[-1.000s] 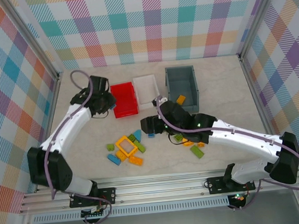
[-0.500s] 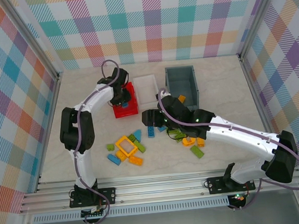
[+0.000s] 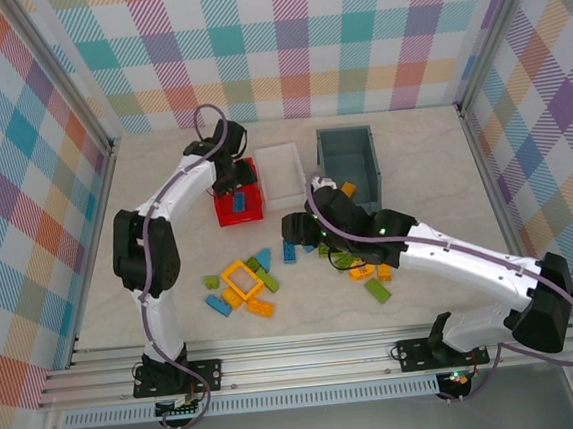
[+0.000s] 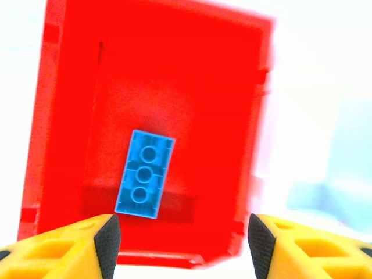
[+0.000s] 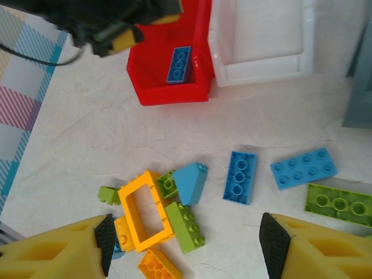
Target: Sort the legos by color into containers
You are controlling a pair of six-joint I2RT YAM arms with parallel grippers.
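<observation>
My left gripper [image 4: 183, 247] hangs open over the red container [image 4: 70, 116], and one blue lego [image 4: 144, 174] lies studs-down on the floor of that container, free of the fingers. From above, the left gripper [image 3: 232, 184] covers the back of the red container [image 3: 252, 216]. My right gripper [image 5: 189, 247] is open and empty above the loose legos: a yellow frame piece [image 5: 145, 210], a blue slope [image 5: 190, 182], two blue bricks [image 5: 240, 176], [image 5: 303, 168], and lime bricks [image 5: 186, 226]. The white container [image 3: 280, 170] and the grey container [image 3: 347, 159] stand to the right of the red one.
An orange brick [image 3: 347, 189] lies in the grey container. More lime and orange legos [image 3: 372, 277] lie under the right arm. The left pile [image 3: 242, 284] sits mid-table in front of the red container. Checked walls close the table on three sides.
The left arm swung from beside the red container to over it and its gripper opened, leaving the blue lego inside. The right gripper shifted slightly right and stayed open.
</observation>
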